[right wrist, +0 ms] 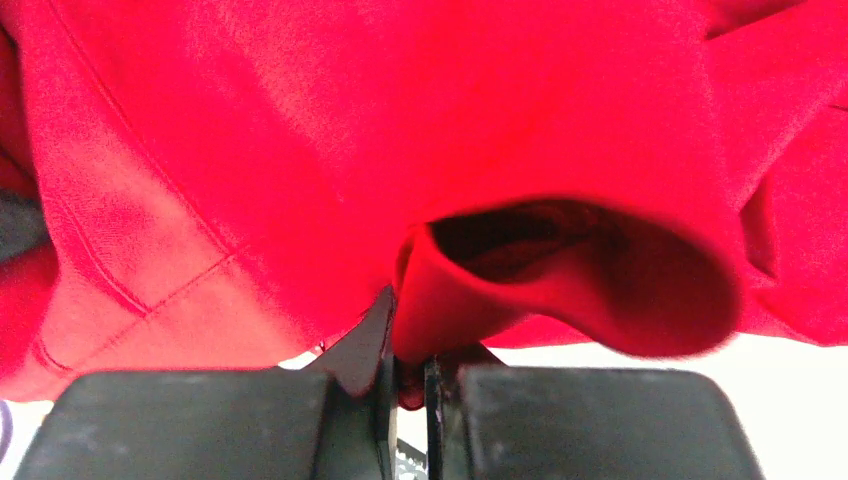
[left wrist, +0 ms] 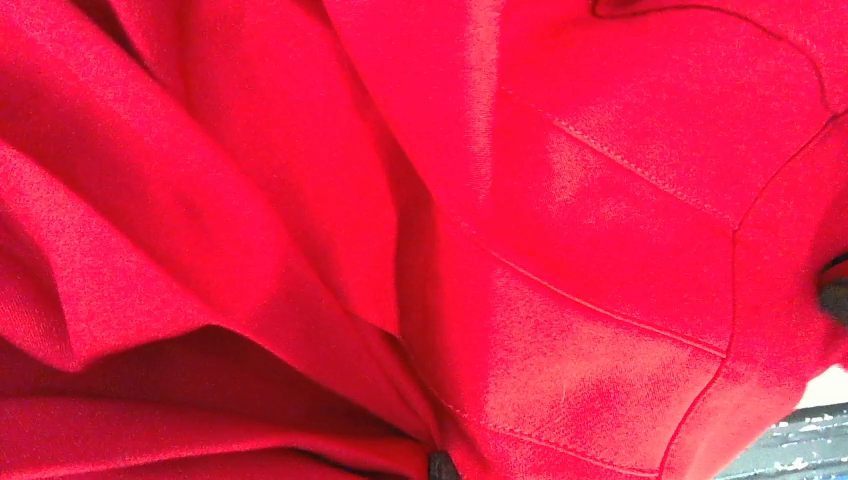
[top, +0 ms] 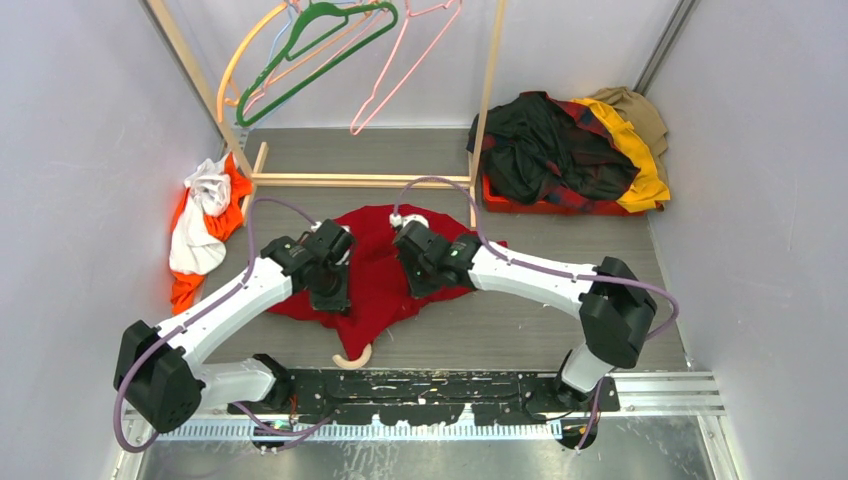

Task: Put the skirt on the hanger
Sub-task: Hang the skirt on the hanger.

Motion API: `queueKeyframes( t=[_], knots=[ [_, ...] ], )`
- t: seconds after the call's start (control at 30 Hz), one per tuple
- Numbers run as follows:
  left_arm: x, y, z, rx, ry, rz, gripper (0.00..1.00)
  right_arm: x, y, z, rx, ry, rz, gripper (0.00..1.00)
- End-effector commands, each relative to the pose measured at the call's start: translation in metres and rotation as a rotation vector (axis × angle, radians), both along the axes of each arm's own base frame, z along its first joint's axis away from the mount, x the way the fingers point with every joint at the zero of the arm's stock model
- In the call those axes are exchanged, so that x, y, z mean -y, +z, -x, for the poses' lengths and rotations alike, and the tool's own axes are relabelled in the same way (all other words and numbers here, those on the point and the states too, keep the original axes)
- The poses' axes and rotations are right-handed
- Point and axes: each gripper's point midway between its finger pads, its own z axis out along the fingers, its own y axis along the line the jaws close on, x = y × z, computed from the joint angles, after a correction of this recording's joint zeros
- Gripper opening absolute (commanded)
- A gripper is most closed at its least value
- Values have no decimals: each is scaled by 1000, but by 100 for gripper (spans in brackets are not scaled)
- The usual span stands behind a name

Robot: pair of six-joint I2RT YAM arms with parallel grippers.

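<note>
The bright-red skirt (top: 378,262) lies spread on the table between my two arms. A cream hook of the hanger (top: 354,358) pokes out from under its near edge; the rest of the hanger is hidden beneath the fabric. My left gripper (top: 332,292) grips the skirt's left side. In the left wrist view red cloth (left wrist: 560,250) fills the frame and gathers into a pinch at a dark fingertip (left wrist: 442,466). My right gripper (top: 424,278) is on the skirt's right side, shut (right wrist: 410,375) on a fold of the red fabric (right wrist: 300,150).
A wooden rack (top: 360,180) stands at the back with a green hanger (top: 320,40) and a pink hanger (top: 400,70) hanging from it. A pile of dark plaid and yellow clothes (top: 560,150) sits at the back right. Orange and white garments (top: 205,225) lie by the left wall.
</note>
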Motion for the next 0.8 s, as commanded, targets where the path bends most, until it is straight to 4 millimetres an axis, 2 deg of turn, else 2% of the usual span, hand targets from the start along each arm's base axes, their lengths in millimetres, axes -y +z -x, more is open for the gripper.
queueKeyframes(
  t=[0.0,0.1,0.23,0.37,0.5,0.6,0.77],
  knots=[
    [54,42,-41,196,-28,266,0,-69,29,45,-5,192,-218,1],
    [55,46,-41,204,-27,282,0,-80,36,50,36,228,-281,1],
    [52,45,-43,208,-22,273,0,-81,45,52,113,275,-302,1],
    [36,27,-50,229,15,200,0,-69,36,56,112,274,-281,1],
    [34,6,-60,241,40,214,0,-60,32,73,84,314,-324,1],
    [47,3,-63,219,31,281,0,-58,33,89,112,372,-328,1],
    [79,20,-66,176,-33,422,0,-55,32,109,186,462,-257,1]
  ],
)
